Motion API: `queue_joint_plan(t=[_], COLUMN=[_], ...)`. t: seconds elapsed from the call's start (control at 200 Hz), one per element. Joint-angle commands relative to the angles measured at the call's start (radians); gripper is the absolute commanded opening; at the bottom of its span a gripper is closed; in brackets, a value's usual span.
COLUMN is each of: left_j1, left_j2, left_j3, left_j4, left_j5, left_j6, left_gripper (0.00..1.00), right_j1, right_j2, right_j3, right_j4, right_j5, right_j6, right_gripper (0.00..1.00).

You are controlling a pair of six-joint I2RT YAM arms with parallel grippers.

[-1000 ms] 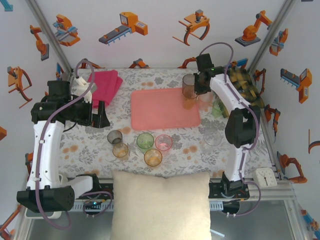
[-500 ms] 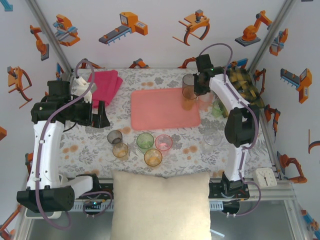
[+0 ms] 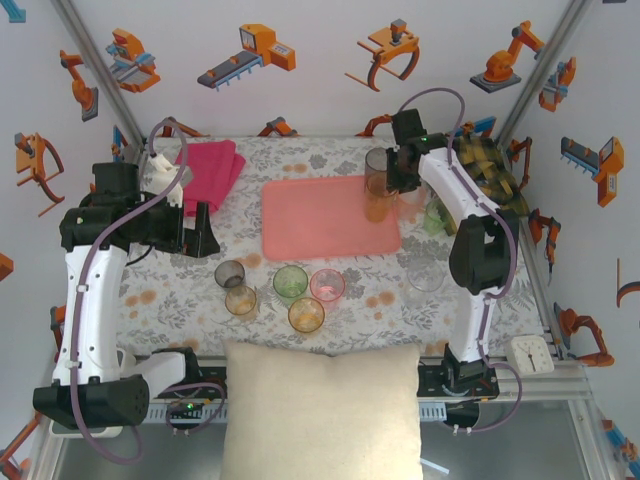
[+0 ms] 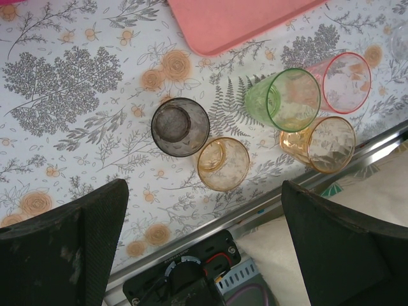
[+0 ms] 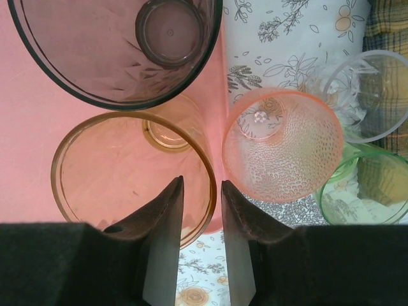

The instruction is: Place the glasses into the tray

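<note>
While a floral cloth (image 3: 180, 290) covers the table inside walls (image 3: 320, 40) printed with orange robots, the salmon tray (image 3: 320, 220) lies mid-table. Little has changed since earlier: the right gripper (image 5: 201, 210) is now opening by the amber glass (image 5: 131, 172) rim at the tray's right edge. The left gripper (image 4: 204, 242) hangs spread wide above five glasses (image 4: 180, 126) near the front edge.

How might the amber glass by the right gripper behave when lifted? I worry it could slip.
The amber glass looks smooth and thin-walled, so probably slippery and light. If the right gripper pinches just its rim, it may tilt.
</note>
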Motion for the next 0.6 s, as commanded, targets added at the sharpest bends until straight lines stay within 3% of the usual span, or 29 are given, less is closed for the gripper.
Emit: queue_joint_plan(t=[0.0, 0.366, 0.596], left_j1=[0.005, 0.006, 0.004], left_j2=[-0.019, -0.035, -0.047], left_j3=[-0.005, 0.000, 0.002], left_j4=[-0.020, -0.020, -0.020], left_j5=[0.027, 0.026, 0.014], left_j6=[-0.013, -0.012, -0.001], left_gripper=[0.97, 0.97, 0.97], right_j1=[-0.001, -0.001, -0.001], right_j2=[-0.064, -0.192, -0.444], right_j3=[0.034, 0.067, -0.132], right_j4=[-0.030, -0.101, -0.142], right_j5=[-0.004, 0.002, 0.022], right_j6=[-0.013, -0.003, 0.051], right_gripper=[0.34, 0.36, 0.37])
